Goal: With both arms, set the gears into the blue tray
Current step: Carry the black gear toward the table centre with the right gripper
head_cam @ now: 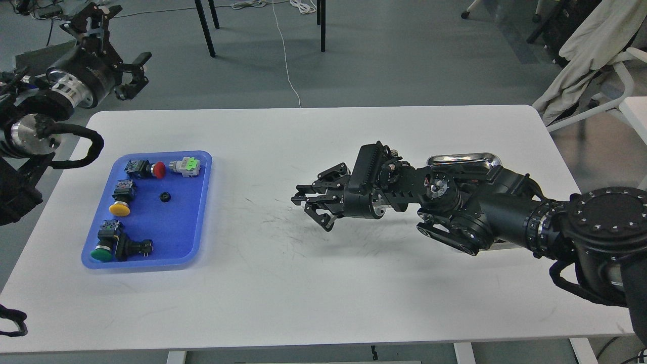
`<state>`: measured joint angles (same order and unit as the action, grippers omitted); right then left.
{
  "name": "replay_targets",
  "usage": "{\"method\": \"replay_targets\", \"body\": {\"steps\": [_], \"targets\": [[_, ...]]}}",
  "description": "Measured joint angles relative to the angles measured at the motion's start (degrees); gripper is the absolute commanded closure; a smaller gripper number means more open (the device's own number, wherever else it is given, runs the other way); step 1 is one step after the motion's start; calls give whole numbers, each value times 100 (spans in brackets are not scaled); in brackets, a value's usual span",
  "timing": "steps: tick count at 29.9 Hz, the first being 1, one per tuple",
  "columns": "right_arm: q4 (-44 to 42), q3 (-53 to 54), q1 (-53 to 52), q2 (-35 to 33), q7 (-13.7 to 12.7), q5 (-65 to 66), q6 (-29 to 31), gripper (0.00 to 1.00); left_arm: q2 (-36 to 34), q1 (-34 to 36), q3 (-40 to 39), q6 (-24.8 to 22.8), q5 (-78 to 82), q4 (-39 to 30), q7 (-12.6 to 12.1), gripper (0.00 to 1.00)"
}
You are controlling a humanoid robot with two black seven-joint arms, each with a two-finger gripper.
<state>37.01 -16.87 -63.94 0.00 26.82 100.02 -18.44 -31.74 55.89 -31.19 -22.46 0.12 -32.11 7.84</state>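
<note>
Right gripper (309, 205) hangs mid-table, fingers nearly closed; you can't tell if a gear sits between them. Left gripper (108, 50) open, empty, past the table edge. One gear (164, 196) lies in blue tray (199, 212). Risk: tiny gear slips out unseen before the tray.

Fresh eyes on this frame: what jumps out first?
The big black right arm reaching from the right edge across the white table, its right gripper above mid-table. Next, the blue tray at the left, holding coloured push-button switches and one small black gear. The left gripper is raised off the table's far-left corner.
</note>
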Motion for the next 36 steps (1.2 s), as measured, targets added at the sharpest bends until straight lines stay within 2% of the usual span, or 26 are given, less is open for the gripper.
{"method": "replay_targets", "body": {"steps": [5,22,24,25,28,29,36], "targets": [[68,-26,144,0,109,4,-26,99,-93,0,-9,-11,-21,-11,22,9],[11,-240,414,0,118,52,-186,97,-263,17,-20,-7,-38,-46,25,9],[-11,-245,422,0,118,52,-186,93,-308,20,-20,-15,-38,-49,25,9],[-19,-245,431,0,118,52,-186,87,-321,20,-20,-17,-38,-49,25,9],[-38,-246,476,0,116,52,-186,59,-355,20,-20,-21,-44,-57,26,9],[-44,-245,485,0,111,52,-183,54,-368,20,-20,-22,-46,-58,39,9],[-45,-222,494,0,90,-7,-165,36,-442,20,-26,-29,-47,-60,141,9]]}}
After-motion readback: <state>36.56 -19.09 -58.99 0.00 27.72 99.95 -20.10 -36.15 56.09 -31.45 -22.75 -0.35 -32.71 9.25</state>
